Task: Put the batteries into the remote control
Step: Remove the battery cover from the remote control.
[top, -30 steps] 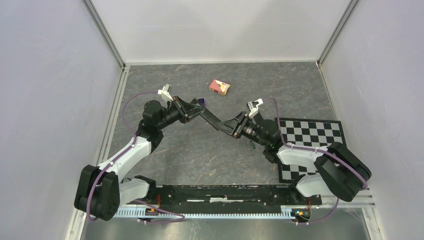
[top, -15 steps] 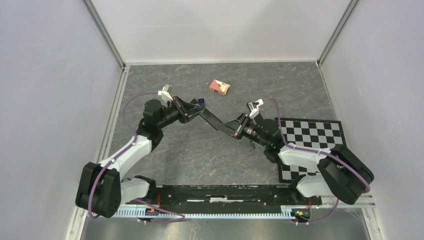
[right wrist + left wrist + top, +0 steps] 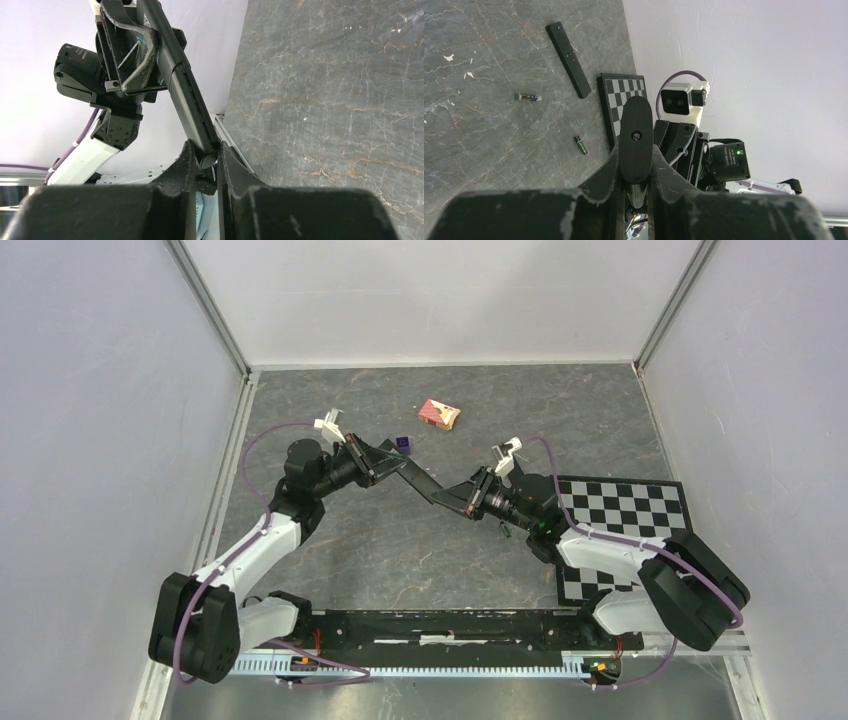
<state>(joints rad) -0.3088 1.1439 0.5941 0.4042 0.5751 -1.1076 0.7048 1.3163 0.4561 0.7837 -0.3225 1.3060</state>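
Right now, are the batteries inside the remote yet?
Not yet. Done: nothing loaded; the blue battery and green battery lie loose on the table near a black remote with buttons. In hand: the left gripper and right gripper each clamp one end of a long black bar in the air. Left: both batteries need loading.

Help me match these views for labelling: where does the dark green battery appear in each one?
Top external: the green battery lies right of centre, a little left of the checkerboard mat.
Left wrist: left of centre, just left of the same mat.
Right wrist: not in view.
Shared landmark: the checkerboard mat, though the right wrist view misses it.
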